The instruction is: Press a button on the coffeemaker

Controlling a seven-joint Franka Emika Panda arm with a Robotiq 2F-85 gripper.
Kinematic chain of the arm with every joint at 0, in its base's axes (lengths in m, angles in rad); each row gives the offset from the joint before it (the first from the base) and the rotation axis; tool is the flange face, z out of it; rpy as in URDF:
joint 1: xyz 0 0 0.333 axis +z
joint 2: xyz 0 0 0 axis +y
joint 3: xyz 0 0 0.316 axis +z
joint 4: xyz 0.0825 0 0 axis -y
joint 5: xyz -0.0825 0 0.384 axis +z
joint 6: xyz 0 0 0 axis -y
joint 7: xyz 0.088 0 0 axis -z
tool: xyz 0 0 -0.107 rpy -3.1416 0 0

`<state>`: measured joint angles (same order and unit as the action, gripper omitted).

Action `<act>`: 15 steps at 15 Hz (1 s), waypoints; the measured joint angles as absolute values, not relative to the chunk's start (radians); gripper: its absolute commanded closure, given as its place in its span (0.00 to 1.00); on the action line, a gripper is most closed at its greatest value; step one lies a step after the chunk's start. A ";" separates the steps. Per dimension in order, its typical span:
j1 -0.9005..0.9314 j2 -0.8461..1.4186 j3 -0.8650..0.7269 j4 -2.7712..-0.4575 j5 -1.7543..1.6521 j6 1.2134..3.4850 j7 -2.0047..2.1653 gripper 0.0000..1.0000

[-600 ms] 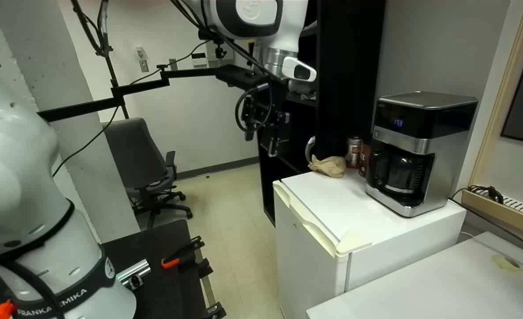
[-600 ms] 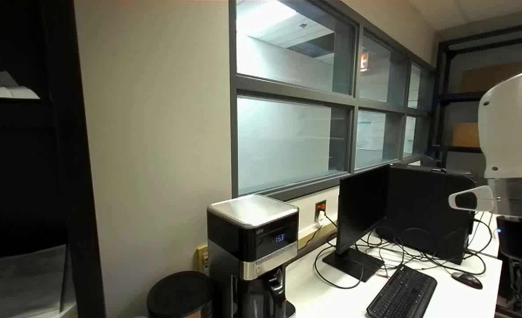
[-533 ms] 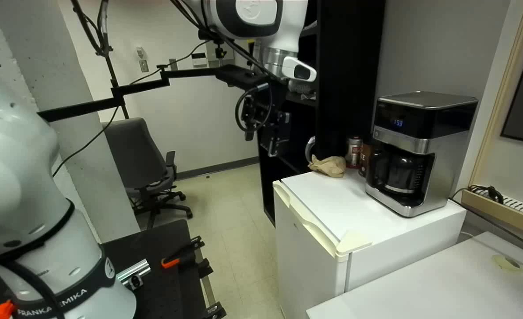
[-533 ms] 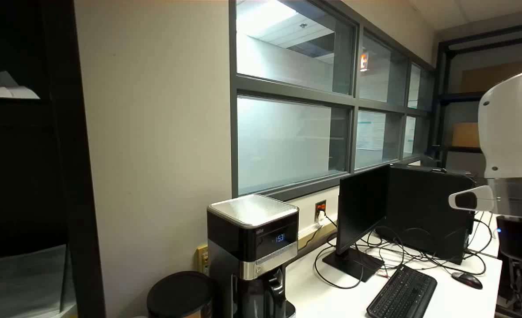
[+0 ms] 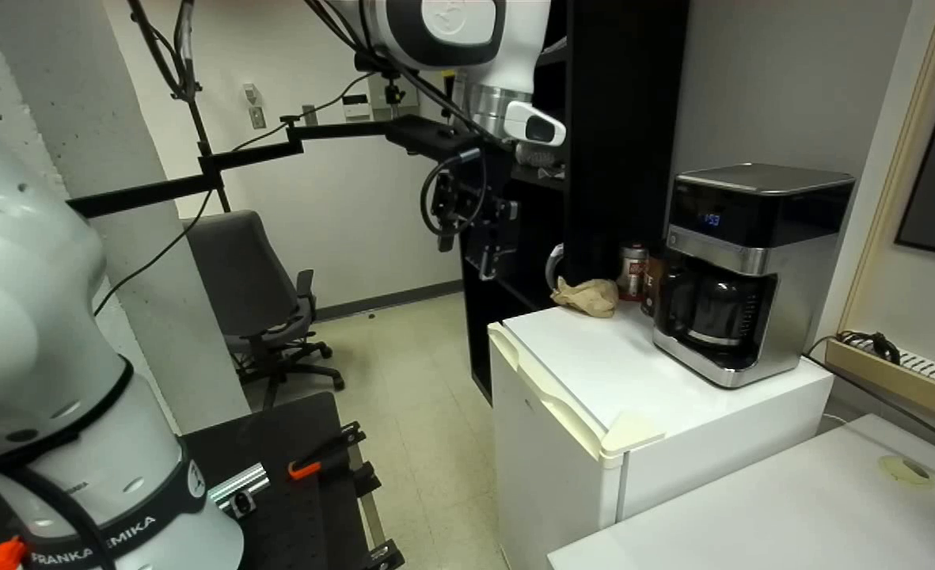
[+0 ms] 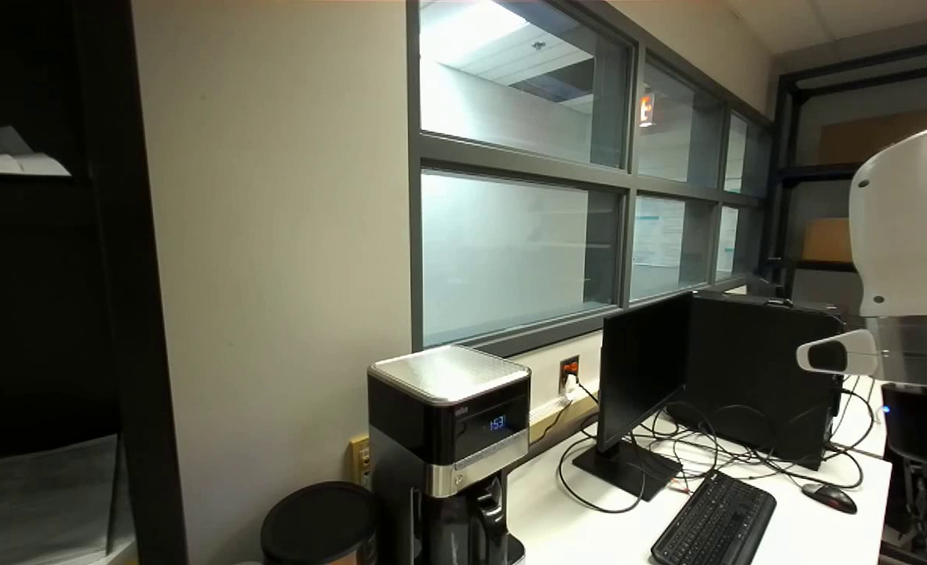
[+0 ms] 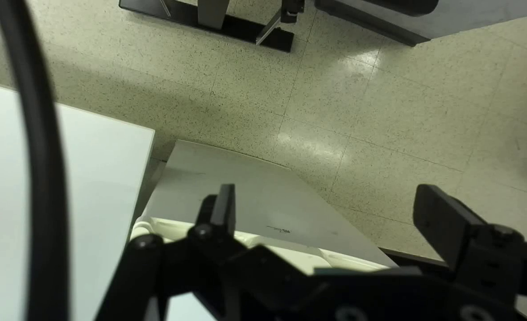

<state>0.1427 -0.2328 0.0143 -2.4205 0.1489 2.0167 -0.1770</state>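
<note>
Big robot arm [image 5: 451, 20] is up high, bent over. The white fridge [image 5: 586, 372] is near it. The coffeemaker [image 5: 752, 260] stands upright on top of the fridge, away from its front edge. Claw [image 7: 325, 200] pts down, well apart from the coffeemaker; its two fingers [image 7: 446, 218] are spread wide w/ nothing btwn them. Little round btn [image 5: 672, 239] on the coffeemaker's front may be the 1 to press; v. small, can't be sure.

My guess: step now = getting there, no press yet. Next it needs to swing over to the coffeemaker's front, bring fingers tog., line a tip up w/ the btn & push soft.
</note>
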 measured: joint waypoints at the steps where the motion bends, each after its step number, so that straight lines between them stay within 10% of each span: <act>1: 0.143 -0.233 0.014 -2.421 0.149 2.017 -0.177 0.00; 15: 0.130 -0.104 0.027 -2.370 0.120 2.155 -0.190 0.02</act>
